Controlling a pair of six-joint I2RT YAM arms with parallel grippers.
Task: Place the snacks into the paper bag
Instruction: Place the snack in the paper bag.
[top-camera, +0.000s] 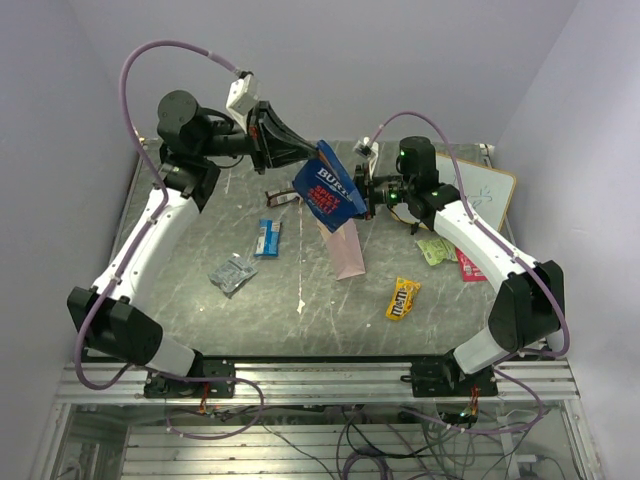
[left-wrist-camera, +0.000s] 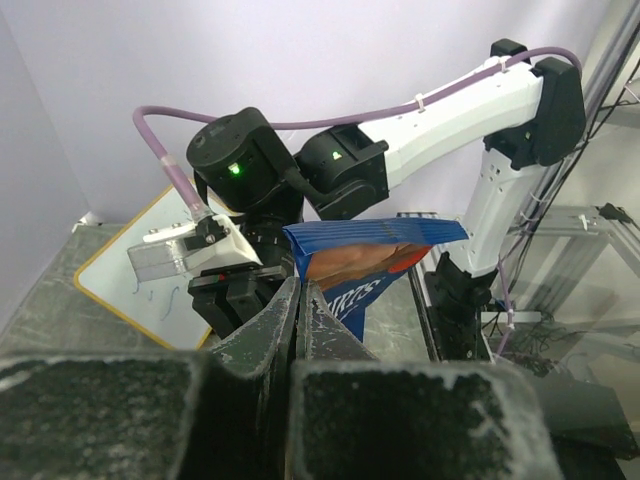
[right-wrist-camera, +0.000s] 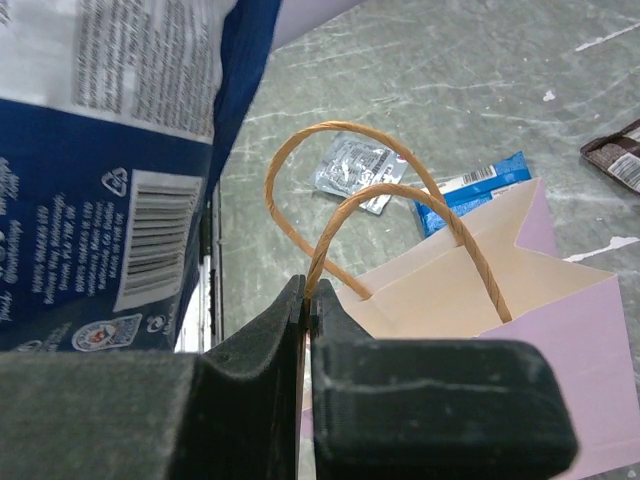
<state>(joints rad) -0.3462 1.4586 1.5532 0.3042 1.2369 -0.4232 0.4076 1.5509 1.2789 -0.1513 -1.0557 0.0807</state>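
We see left tool (left-wrist-camera: 300, 300) clenched on dark blue chip bag (top-camera: 328, 192), hanging just above paper bag (right-wrist-camera: 480, 300) on worktop (top-camera: 330, 320); right tool (right-wrist-camera: 307, 300) pinching its handle (right-wrist-camera: 345, 210); we judge best: pull handle so mouth gapes, aim packet's lower corner in, lower before unclenching.

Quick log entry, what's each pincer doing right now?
Left pincer: closed on the dark blue chip bag.
Right pincer: closed on a handle of the paper bag.

White arms (top-camera: 150, 235), black joints (top-camera: 180, 113), purple cables (top-camera: 170, 43)
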